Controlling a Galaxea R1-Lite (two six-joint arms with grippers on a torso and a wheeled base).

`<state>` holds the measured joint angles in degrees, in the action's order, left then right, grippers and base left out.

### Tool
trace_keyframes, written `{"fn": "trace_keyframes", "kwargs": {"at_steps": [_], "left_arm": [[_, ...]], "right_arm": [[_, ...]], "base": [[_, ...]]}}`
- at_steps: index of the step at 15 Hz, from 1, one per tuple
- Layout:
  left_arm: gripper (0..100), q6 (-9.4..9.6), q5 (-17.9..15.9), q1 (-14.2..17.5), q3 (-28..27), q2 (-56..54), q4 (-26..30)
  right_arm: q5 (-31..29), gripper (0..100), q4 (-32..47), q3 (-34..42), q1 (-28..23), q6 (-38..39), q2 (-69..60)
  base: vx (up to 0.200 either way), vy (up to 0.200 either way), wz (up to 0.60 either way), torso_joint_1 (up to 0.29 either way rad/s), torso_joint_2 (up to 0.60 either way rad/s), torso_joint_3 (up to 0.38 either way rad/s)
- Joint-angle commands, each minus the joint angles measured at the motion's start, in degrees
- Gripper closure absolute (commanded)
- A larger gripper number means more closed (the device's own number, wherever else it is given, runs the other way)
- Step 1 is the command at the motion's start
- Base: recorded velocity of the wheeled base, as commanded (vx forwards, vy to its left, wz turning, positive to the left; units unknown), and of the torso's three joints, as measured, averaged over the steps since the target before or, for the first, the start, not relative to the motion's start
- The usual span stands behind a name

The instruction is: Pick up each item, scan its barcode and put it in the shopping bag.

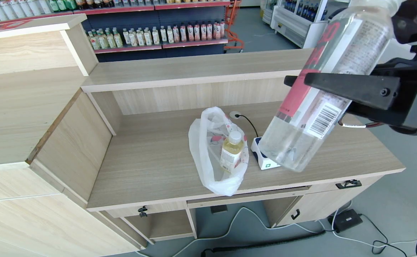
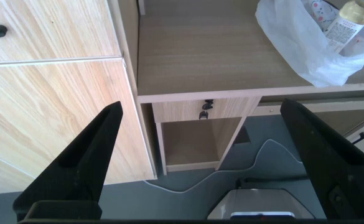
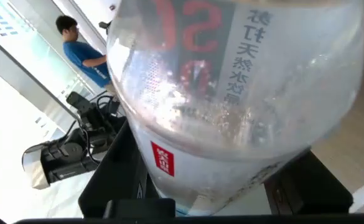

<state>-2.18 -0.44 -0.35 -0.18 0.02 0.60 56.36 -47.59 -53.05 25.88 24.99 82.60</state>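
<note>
While the right gripper (image 1: 313,85) is clamping the water bottle (image 1: 301,121) across its labelled middle, the bottle is hanging tilted in the upper right of the head view. Its cap end is pointing to the top right corner and its base is dipping toward centre frame. The barcode (image 1: 324,121) is sitting on the lower part of the label, just below the near finger. The grip therefore appears to be placed high enough to leave the code uncovered.

The base of the bottle is overlapping the scanner (image 1: 263,159), a small white unit right of centre on the counter (image 1: 151,153). A cable (image 1: 248,124) is running from the scanner to a hole in the counter behind it. The tilt is probably serving to present the code to the scanner, but the code is facing up toward the head view, so a further turn of the wrist is likely needed.

The shopping bag (image 1: 208,160) is slumping at centre frame, just left of the scanner. A small bottle of yellow drink (image 1: 232,151) is standing upright inside it. This placement is giving a short path from scan to drop.

The left gripper (image 2: 201,112) is staying well above the counter's top, out of the head view. Its jaws are standing wide apart and gripping nothing. It is apparently parked clear of the work.
</note>
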Motion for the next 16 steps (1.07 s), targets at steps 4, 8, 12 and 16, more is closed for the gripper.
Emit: {"fn": "trace_keyframes", "kwargs": {"at_steps": [4, 8, 12, 16], "left_arm": [[0, -0.02, 0.00, 0.00, 0.01, -0.02, 0.02], [0, -0.02, 0.00, 0.00, 0.01, -0.02, 0.02], [0, -0.02, 0.00, 0.00, 0.01, -0.02, 0.02], [0, -0.02, 0.00, 0.00, 0.01, -0.02, 0.02]], "right_arm": [[0.77, 100, 0.39, -2.14, 6.29, 2.34, 0.28], [2.27, 100, 0.48, -0.65, 6.55, 4.19, -0.95], [3.06, 100, 0.48, 1.11, 8.13, 4.63, -2.45], [4.64, 100, 0.48, 4.89, 8.13, 4.54, -4.73]], "base": [[0.000, 0.000, 0.00, 0.000, 0.00, 0.000], [0.000, 0.000, 0.00, 0.000, 0.00, 0.000], [0.000, 0.000, 0.00, 0.000, 0.00, 0.000], [0.000, 0.000, 0.00, 0.000, 0.00, 0.000]]}}
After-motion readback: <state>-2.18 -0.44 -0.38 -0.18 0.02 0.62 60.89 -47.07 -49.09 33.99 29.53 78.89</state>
